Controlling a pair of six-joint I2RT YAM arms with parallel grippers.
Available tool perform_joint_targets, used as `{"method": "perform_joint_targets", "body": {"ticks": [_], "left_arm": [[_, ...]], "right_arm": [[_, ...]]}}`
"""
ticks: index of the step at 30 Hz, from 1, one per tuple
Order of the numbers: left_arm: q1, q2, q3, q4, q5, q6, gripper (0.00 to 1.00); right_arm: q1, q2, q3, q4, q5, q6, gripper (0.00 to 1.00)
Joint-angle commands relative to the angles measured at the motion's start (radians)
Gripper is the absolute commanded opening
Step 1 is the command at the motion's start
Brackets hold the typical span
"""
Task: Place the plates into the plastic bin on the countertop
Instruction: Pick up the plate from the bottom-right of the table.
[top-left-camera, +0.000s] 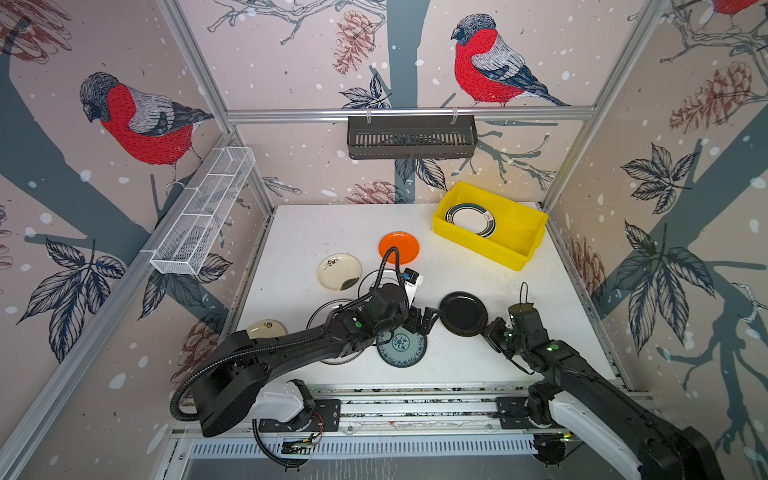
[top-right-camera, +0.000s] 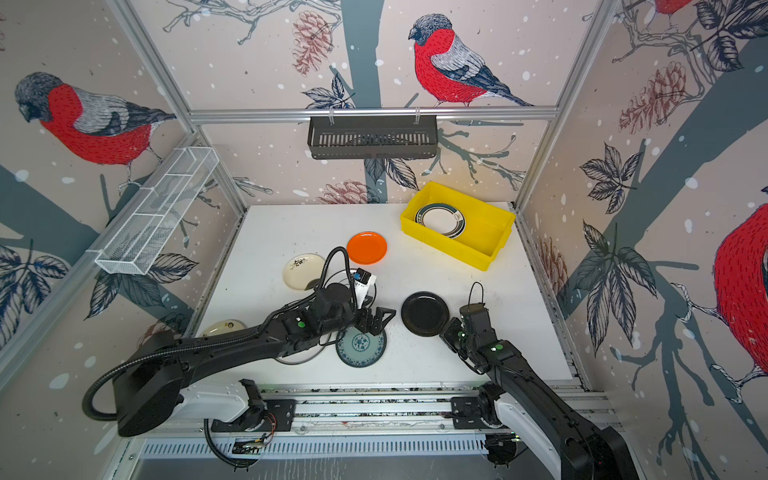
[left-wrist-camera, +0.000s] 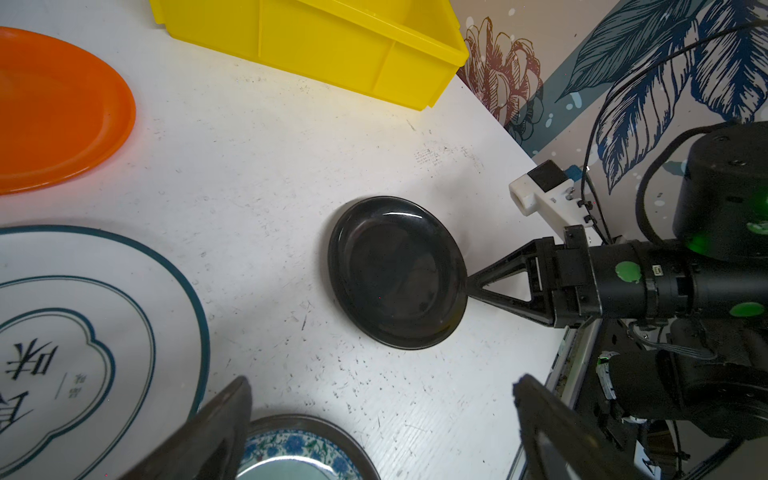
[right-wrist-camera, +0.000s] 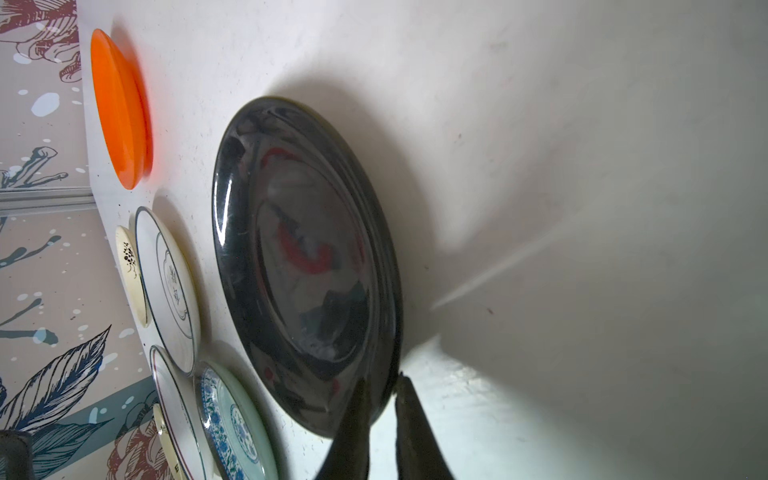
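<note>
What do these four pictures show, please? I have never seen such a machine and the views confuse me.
This is a robot with a left arm and a right arm, each ending in a claw. Two pictures look down from above on the scene; the other two come from cameras on the arms' wrists. On the white countertop lie several plates, among them an orange plate, a cream plate, a teal-patterned plate and a black plate. The yellow bin at the far right contains one dark-rimmed plate. The right claw is closing on the rim of the black plate. The left claw stands open near the teal-patterned plate and holds nothing.
</note>
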Motion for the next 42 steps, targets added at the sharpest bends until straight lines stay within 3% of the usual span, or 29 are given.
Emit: {"method": "perform_joint_targets", "body": {"ticks": [1,5,11,15,21,42], "left_arm": [[-0.001,-0.002,-0.002,0.000,-0.013,-0.005,0.98],[-0.001,0.003,-0.001,0.001,-0.011,-0.004,0.98],[-0.001,0.002,-0.001,0.000,-0.012,-0.004,0.98],[-0.001,0.009,0.002,0.001,-0.010,-0.003,0.98],[-0.001,0.014,0.004,0.004,-0.009,-0.003,0.98],[-0.001,0.029,0.013,0.000,-0.008,0.010,0.98]], "right_arm": [[0.002,0.011,0.008,-0.001,0.030,-0.020,0.13],[0.002,0.037,0.010,0.008,0.032,-0.027,0.09],[0.002,0.050,0.020,0.003,0.044,-0.034,0.12],[0.002,0.052,0.015,0.020,0.043,-0.035,0.23],[0.003,0.071,0.003,0.095,0.010,-0.043,0.29],[0.017,0.250,0.049,0.123,0.060,-0.049,0.15]]}}
